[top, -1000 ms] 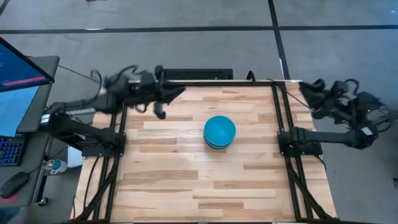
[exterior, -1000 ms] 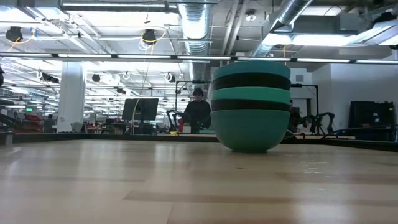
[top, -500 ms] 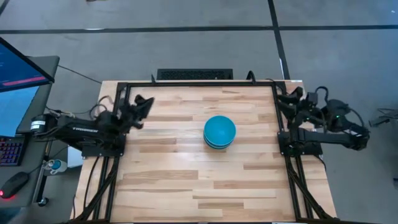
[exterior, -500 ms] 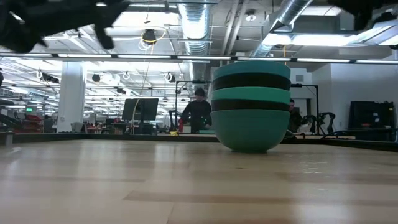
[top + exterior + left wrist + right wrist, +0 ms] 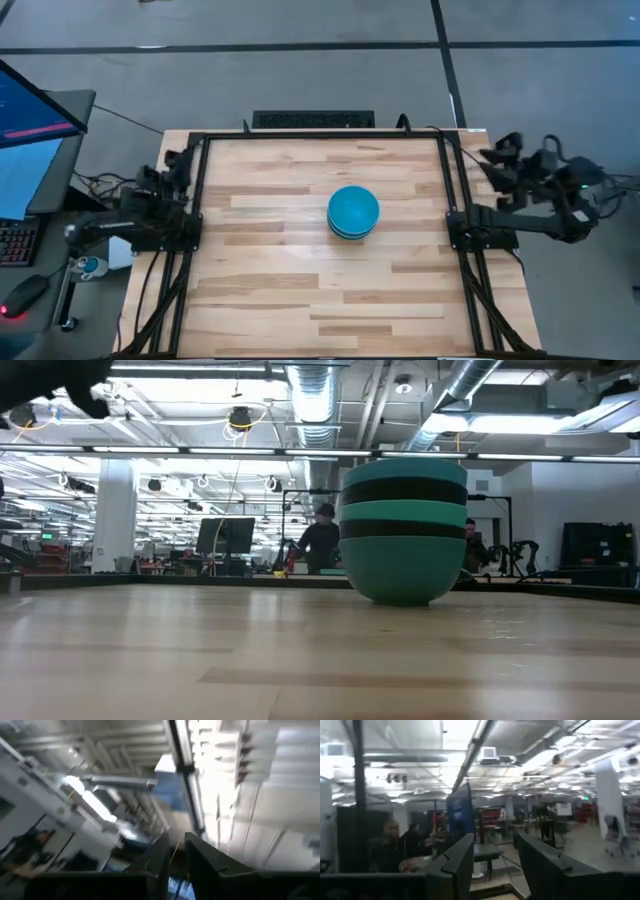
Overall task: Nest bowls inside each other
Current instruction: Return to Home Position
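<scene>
So the small round plastic bowls (image 5: 353,212) are all nested into one stack, sitting just off the middle of the light wooden table (image 5: 300,300), toward 1 o'clock. From above you only see the bright cyan-blue one on top. The low view shows teal and black bands alternating underneath. I'd say the nesting is done, which would explain why both arms are tucked at the sides, well apart from the stack.

The left gripper (image 5: 176,840) is folded back at the 9 o'clock edge and points up at the ceiling. Its fingers are only narrowly apart, with nothing between them. The right gripper (image 5: 495,840) sits off the 3 o'clock edge facing the room, with its fingers wider and also empty.
</scene>
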Controlling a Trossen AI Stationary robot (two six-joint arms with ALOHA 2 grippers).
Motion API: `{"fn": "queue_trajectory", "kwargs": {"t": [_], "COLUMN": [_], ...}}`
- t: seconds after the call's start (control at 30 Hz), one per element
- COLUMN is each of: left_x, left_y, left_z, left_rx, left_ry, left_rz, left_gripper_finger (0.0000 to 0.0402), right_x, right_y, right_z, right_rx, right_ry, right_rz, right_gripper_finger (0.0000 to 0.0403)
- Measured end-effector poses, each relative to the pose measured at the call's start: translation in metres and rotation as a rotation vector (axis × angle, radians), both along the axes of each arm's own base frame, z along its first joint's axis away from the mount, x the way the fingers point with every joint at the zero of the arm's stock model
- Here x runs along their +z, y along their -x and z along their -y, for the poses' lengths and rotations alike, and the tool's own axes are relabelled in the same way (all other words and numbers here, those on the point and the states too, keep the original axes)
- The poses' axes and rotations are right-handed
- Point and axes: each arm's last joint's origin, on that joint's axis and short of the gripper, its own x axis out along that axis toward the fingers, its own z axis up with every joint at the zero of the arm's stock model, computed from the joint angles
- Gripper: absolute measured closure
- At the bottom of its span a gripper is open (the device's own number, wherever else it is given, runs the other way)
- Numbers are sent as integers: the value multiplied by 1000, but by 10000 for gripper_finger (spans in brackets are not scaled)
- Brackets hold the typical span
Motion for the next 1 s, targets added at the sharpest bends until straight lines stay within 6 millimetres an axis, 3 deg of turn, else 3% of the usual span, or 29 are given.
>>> {"fn": "queue_trajectory", "kwargs": {"t": [0.13, 0.2, 0.3, 0.47, 0.6, 0.73, 0.83, 1.0], "left_x": [-13, -10, -21, -12, -1, 4, -2, -19], "left_y": [-15, -22, -31, -21, -13, -9, -6, -12], "left_z": [-1, -1, 0, 2, 3, 3, 3, 2], "left_rx": [-40, -68, -160, -145, -101, -57, -57, -91], "left_ry": [81, 108, 141, 100, 45, 2, 18, 89], "left_rz": [-252, -398, -686, -931, -983, -951, -997, -1052], "left_gripper_finger": [352, 352, 352, 352, 352, 352, 352, 352], "right_x": [-24, -33, -58, -74, -97, -128, -135, -169], "right_y": [-10, -17, -33, -53, -66, -86, -93, -101], "right_z": [1, 1, 3, 7, 7, 5, 4, 7], "right_rx": [22, 42, 41, -25, -6, 99, 100, 52], "right_ry": [-116, -169, -216, -195, -266, -159, -36, -133], "right_rz": [-219, -250, -349, -294, -329, -327, -234, -343], "right_gripper_finger": [225, 225, 227, 223, 217, 207, 197, 182]}}
